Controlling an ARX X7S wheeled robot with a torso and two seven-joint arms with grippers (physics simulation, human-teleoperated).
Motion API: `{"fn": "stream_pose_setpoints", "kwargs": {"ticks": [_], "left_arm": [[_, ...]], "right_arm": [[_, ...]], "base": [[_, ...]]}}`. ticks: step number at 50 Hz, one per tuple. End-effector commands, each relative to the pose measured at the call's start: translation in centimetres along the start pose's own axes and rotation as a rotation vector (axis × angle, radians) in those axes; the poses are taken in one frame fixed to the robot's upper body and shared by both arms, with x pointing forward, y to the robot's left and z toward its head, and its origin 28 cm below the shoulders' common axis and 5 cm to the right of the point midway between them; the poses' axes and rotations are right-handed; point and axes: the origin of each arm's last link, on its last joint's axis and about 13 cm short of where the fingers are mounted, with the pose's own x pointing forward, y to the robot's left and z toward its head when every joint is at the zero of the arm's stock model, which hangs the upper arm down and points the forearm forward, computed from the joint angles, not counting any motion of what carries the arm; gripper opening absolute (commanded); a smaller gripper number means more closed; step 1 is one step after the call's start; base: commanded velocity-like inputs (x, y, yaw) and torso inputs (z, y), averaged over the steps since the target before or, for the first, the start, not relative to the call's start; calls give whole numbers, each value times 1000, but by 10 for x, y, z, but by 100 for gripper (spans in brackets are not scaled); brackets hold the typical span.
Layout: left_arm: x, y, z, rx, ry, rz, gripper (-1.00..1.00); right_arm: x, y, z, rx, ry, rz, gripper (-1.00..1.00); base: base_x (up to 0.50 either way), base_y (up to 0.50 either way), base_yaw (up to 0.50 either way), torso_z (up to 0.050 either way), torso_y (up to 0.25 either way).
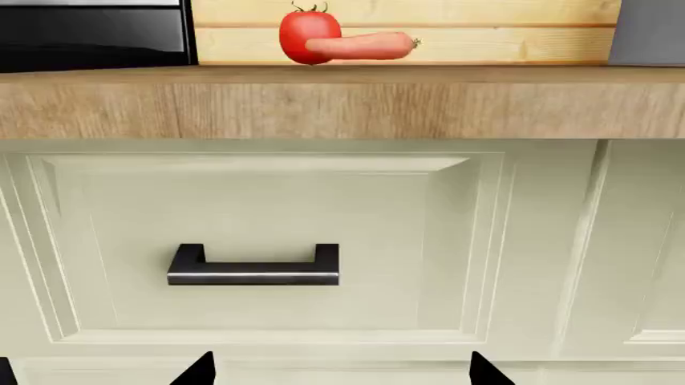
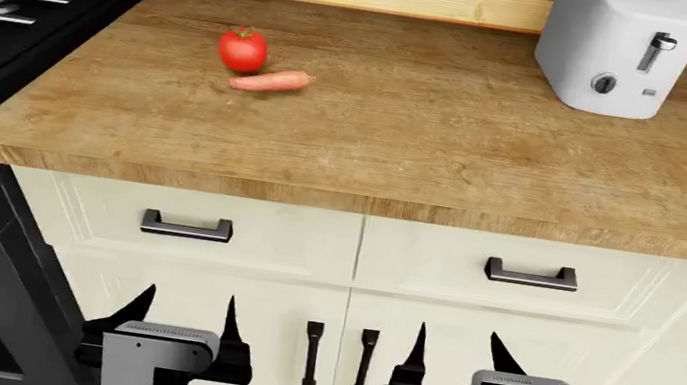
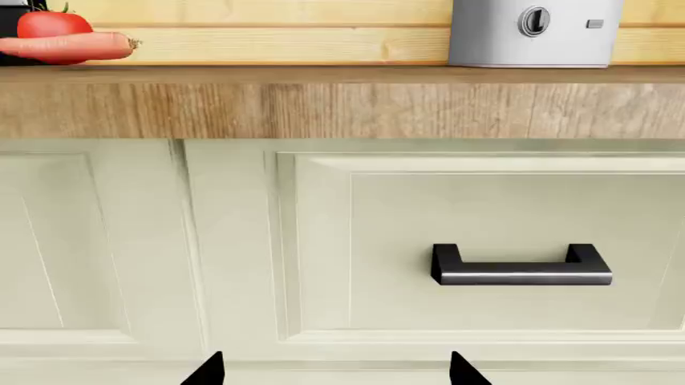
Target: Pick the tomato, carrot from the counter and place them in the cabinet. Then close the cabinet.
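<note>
A red tomato (image 2: 242, 50) with a green cap sits on the left part of the wooden counter (image 2: 458, 148). The orange-pink carrot (image 2: 270, 81) lies just in front of it, almost touching. Both also show in the left wrist view: tomato (image 1: 303, 29), carrot (image 1: 364, 46). In the right wrist view the tomato (image 3: 51, 22) and carrot (image 3: 70, 46) sit at the edge. The cabinet doors (image 2: 282, 345) below the counter are shut. My left gripper (image 2: 184, 317) and right gripper (image 2: 454, 349) hang low in front of these doors, both open and empty.
A black stove (image 2: 4, 24) borders the counter on the left. A grey toaster (image 2: 618, 44) stands at the back right. Two drawers with black handles (image 2: 186, 225) (image 2: 530, 273) lie under the counter edge. Vertical door handles (image 2: 338, 361) sit between my grippers.
</note>
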Motion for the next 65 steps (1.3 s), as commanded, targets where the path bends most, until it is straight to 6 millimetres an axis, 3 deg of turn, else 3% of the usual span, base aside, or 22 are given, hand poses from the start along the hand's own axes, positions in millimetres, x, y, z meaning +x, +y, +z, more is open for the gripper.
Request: {"fn": "stream_pose_setpoints", "kwargs": {"ticks": [1, 10, 18, 25, 31, 43, 65], "left_arm": [[0, 0, 3, -4, -5, -2, 100], [5, -3, 18, 20, -8, -19, 100], [15, -1, 62, 31, -51, -29, 100], [26, 3, 109, 64, -110, -64, 100], [36, 7, 137, 89, -125, -108, 100], [50, 22, 169, 123, -138, -125, 100], [54, 27, 224, 32, -203, -229, 100]], "right_arm": [[0, 0, 2, -2, -2, 0, 100], [4, -5, 11, -16, -26, -15, 100], [9, -8, 41, -56, -67, -14, 100], [14, -12, 78, -68, -117, 3, 100], [15, -17, 108, -40, -168, 35, 100], [14, -27, 154, -118, -262, 68, 100], [15, -35, 207, -94, -307, 129, 100]], "base": [[0, 0, 0, 0, 0], [0, 0, 0, 0, 0], [0, 0, 0, 0, 0], [0, 0, 0, 0, 0], [0, 0, 0, 0, 0], [36, 283, 0, 0, 0], [264, 394, 0, 0, 0]]}}
